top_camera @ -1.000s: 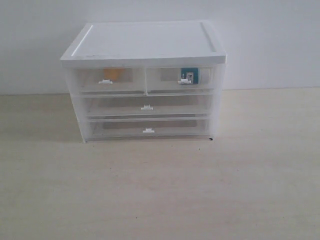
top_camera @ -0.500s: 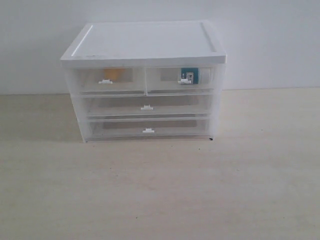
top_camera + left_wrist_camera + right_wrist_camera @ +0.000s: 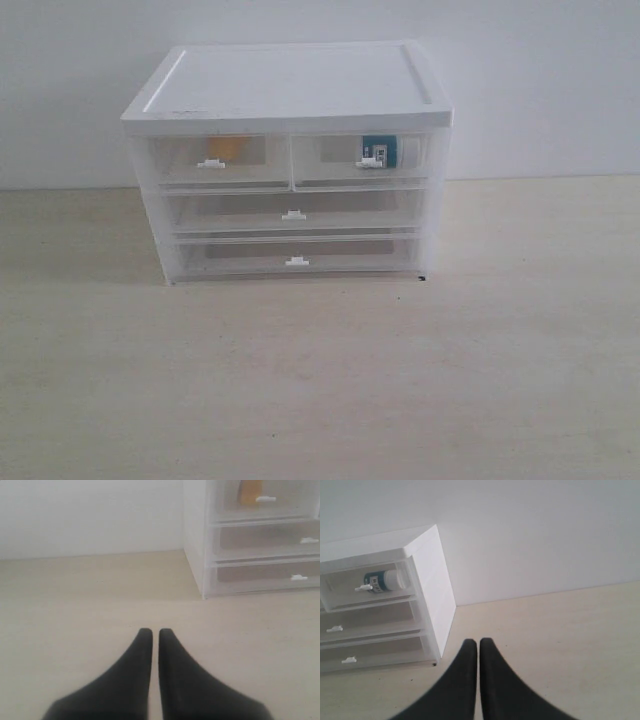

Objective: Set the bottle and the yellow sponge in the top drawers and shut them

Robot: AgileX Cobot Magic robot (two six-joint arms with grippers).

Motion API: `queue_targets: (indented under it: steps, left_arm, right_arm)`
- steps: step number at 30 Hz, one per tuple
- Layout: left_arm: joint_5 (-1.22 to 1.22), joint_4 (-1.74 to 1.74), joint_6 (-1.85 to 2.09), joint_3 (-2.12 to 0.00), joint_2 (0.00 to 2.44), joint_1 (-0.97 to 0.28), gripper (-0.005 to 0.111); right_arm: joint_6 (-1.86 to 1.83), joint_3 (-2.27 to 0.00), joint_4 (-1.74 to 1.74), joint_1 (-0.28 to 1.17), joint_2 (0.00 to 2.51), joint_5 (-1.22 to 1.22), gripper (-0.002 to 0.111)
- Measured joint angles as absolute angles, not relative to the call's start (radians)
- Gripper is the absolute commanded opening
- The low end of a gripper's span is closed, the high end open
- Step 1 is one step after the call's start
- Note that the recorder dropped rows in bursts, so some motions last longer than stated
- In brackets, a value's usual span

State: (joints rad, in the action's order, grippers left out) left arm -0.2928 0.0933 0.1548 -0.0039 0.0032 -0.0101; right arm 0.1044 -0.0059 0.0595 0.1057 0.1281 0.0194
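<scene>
Translucent plastic fronts let me look straight into the white-topped cabinet [image 3: 290,85], which stands on the pale table [image 3: 320,380] in front of a plain wall. Starting at the left, the left top drawer [image 3: 255,168] is pushed in flush. The yellow sponge [image 3: 222,147] sits inside it, just behind the small white tab handle. Right beside it, the right top drawer [image 3: 330,168] is also shut flush. The bottle [image 3: 378,150] lies on its side inside, its teal label behind the handle and its white cap towards the cabinet's right wall. Under these two, the upper full-width drawer [image 3: 230,212] and the lower full-width drawer [image 3: 230,256] are both closed as well. Neither arm shows in the exterior view, so I go by the wrist cameras. The left gripper [image 3: 151,632] has its black fingers brought together with only a hairline between them, over the table and well apart from the cabinet's left side. The right gripper [image 3: 478,642] is the same, fingers together and gripping nothing, well clear of the cabinet's right side. Compared with the exterior view a second ago, I see no change: the cabinet, all four drawer fronts, the sponge and the bottle sit exactly where they were.
</scene>
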Motion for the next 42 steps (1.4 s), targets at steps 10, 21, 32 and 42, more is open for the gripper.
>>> queue_targets:
  steps: [10,21,32,42]
  left_arm:
    - [-0.299,0.09,0.158,-0.004,0.003,0.01,0.004]
    - [-0.301,0.09,0.158,-0.004,0.003,0.01,0.004]
    - [-0.301,0.09,0.16,-0.004,0.003,0.01,0.004]
    - [-0.303,0.09,0.16,-0.004,0.003,0.01,0.004]
  right_arm:
    - [0.104,-0.006,0.061,0.106,0.128,0.019,0.0]
    - [0.104,-0.006,0.061,0.106,0.128,0.019,0.0]
    - [0.101,-0.006,0.061,0.106,0.128,0.023,0.0]
    - [0.029,-0.004,0.034,0.102,0.108,-0.032,0.0]
